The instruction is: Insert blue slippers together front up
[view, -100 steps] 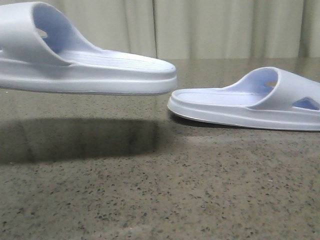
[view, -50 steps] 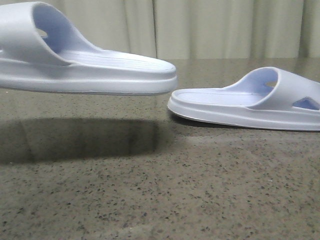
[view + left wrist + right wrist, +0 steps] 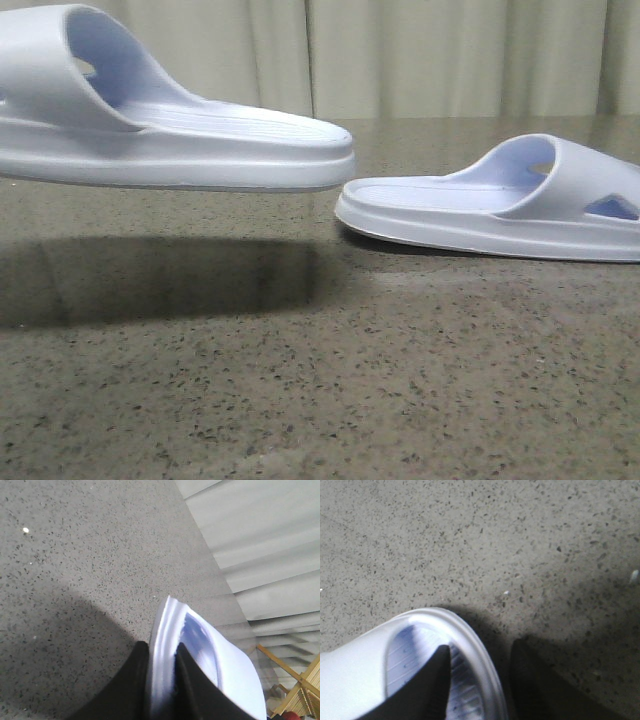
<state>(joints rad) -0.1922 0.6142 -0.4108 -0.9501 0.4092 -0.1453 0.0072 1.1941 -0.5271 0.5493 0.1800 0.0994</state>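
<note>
- The left pincer (image 3: 161,680) is clamped on the rim of one of the blue slippers, its dark fingers (image 3: 129,685) pressed on either side of the sole edge.
- That left slipper (image 3: 170,140) hangs clear of the speckled counter (image 3: 320,380), roughly level, its shadow beneath it.
- The right pincer (image 3: 480,675) straddles the rim of the right slipper (image 3: 490,200), one finger on the footbed, one outside; the gap looks unclosed, so I cannot tell whether it grips.
- That slipper lies flat on the counter, its near end just beside the lifted one's tip.
- Step in hand, by my judgement: one slipper raised, the other about to be picked up. Next, the right pincer should close and lift so the two can be nested.
- Only the wrist views show the pincers; the front view alone shows both slippers and the curtain (image 3: 450,55) behind.
</note>
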